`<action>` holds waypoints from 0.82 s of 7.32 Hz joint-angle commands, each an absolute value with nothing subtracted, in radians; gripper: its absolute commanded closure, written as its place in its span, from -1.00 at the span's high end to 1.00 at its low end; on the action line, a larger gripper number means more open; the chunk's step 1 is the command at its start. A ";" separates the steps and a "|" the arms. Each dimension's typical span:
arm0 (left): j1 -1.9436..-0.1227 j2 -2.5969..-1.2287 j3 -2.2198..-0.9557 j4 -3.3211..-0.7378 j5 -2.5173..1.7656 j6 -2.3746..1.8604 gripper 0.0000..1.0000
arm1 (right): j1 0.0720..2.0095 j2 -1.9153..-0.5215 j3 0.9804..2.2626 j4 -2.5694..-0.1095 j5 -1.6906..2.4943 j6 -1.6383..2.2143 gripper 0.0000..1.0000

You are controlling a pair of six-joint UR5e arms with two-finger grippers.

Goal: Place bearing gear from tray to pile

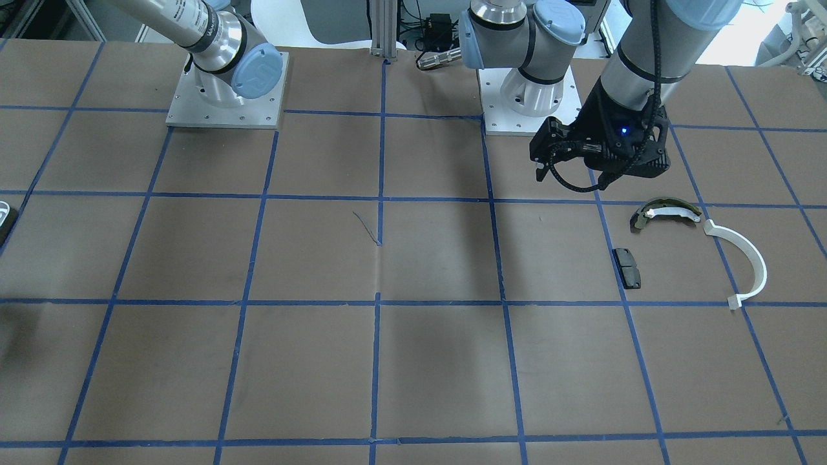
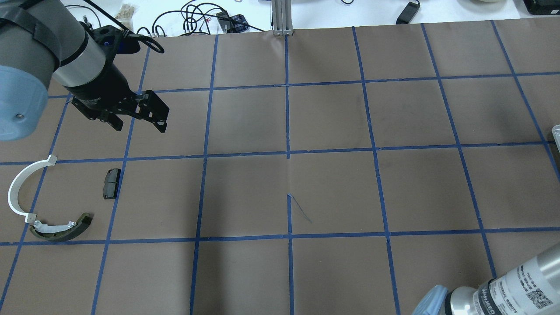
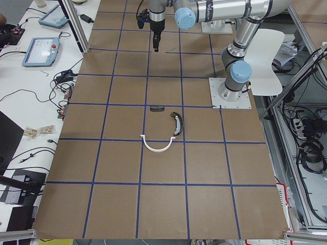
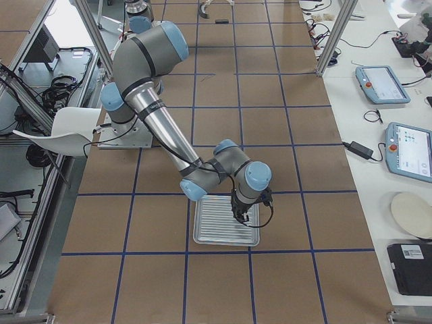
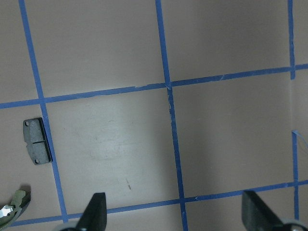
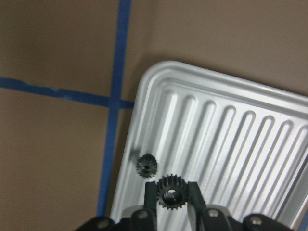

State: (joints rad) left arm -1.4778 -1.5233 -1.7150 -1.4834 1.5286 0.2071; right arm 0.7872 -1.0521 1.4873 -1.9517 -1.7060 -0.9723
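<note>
The bearing gear (image 6: 170, 194), small, black and toothed, sits between my right gripper's (image 6: 171, 191) two fingers just over the ribbed metal tray (image 6: 231, 139). The gripper is shut on it. The right arm reaches down over the tray (image 4: 216, 229) in the exterior right view. The pile lies far off on the left side: a white arc (image 2: 17, 188), an olive brake shoe (image 2: 61, 229) and a black pad (image 2: 111, 183). My left gripper (image 2: 141, 127) hovers open and empty above the table, beyond the pad.
A second, smaller dark gear (image 6: 146, 166) lies on the tray near its corner. Blue tape lines grid the brown table (image 2: 288, 153). The tray's edge (image 2: 556, 131) just shows at the right border of the overhead view.
</note>
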 commanded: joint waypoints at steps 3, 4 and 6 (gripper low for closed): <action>-1.477 -1.526 -1.707 -1.483 1.528 0.207 1.00 | 1.214 -1.208 1.551 -1.818 -1.678 -0.405 -1.00; -1.477 -1.526 -1.707 -1.483 1.526 0.207 1.00 | 1.298 -1.232 1.583 -1.815 -1.616 -0.274 -1.00; -1.477 -1.526 -1.715 -1.483 1.531 0.207 1.00 | 1.517 -1.250 1.617 -1.828 -1.577 0.009 -1.00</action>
